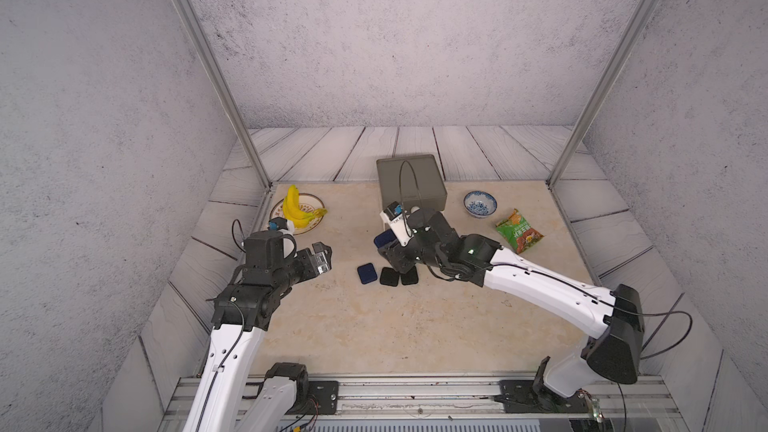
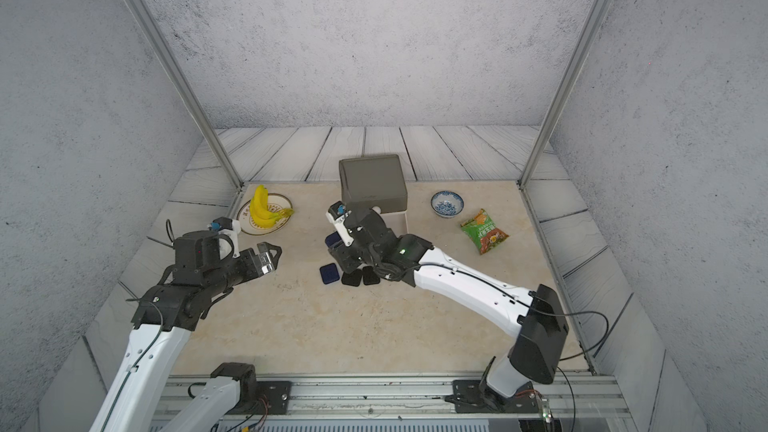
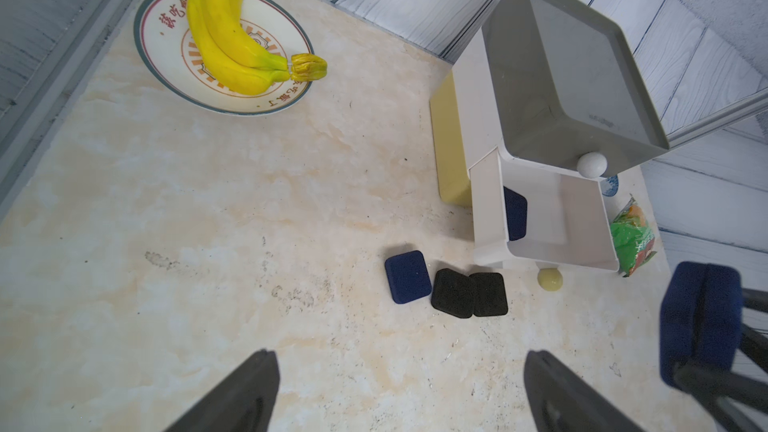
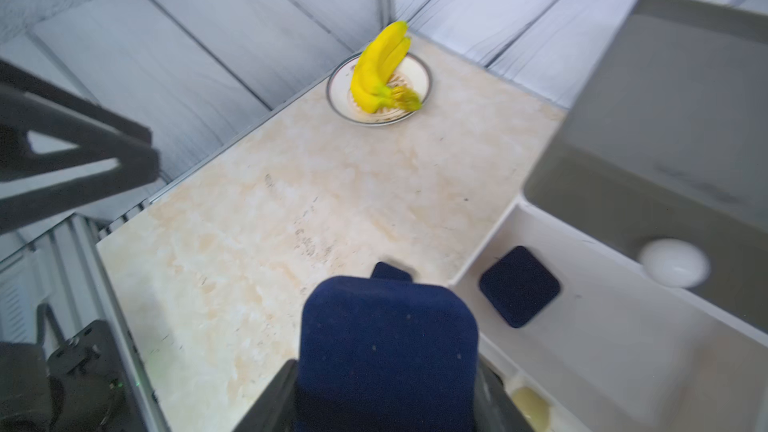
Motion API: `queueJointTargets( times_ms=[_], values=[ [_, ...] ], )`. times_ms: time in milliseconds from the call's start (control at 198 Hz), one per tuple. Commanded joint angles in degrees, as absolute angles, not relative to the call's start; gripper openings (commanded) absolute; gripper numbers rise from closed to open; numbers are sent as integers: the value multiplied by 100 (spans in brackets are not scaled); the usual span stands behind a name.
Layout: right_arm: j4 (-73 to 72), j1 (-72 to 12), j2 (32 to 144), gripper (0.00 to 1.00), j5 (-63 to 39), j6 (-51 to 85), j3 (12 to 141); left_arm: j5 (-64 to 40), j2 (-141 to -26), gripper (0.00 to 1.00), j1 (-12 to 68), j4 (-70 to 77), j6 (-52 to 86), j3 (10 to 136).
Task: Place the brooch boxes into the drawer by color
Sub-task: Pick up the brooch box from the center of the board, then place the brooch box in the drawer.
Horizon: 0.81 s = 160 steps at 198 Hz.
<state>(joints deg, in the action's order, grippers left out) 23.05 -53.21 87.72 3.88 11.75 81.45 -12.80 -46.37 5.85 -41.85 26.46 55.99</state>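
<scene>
The right tool [image 4: 384, 401] grips a blue box [image 4: 386, 334] just beside the white drawer [image 4: 482, 249]; left tool [image 3: 401, 357] gapes wide over open tabletop [image 3: 208, 243].

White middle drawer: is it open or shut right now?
Open. The white middle drawer is pulled out from under the grey top drawer, and one dark blue box lies inside it.

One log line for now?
right claw: shut on blue box, by open white drawer | left claw: open | inside: stored blue box | table: loose blue box, two black boxes
</scene>
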Motion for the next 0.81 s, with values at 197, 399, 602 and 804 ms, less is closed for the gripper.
queueJointTargets(
  times_ms=[197, 399, 602, 804],
  values=[
    [2652, -3954, 8736, 39, 348, 1018, 7804, -1705, -4885, 98, 621, -3446, 2904, 5344],
    [2564, -3714, 9362, 38, 156, 898, 7978, -1761, -5119, 98, 650, -3181, 2997, 5326],
    [2632, -3700, 9976, 38, 130, 844, 8346, -1714, -5219, 98, 711, -3039, 2973, 5191],
    [2527, -3700, 10454, 38, 340, 802, 8508, -1727, -5293, 98, 737, -2997, 2969, 5229]
  ],
)
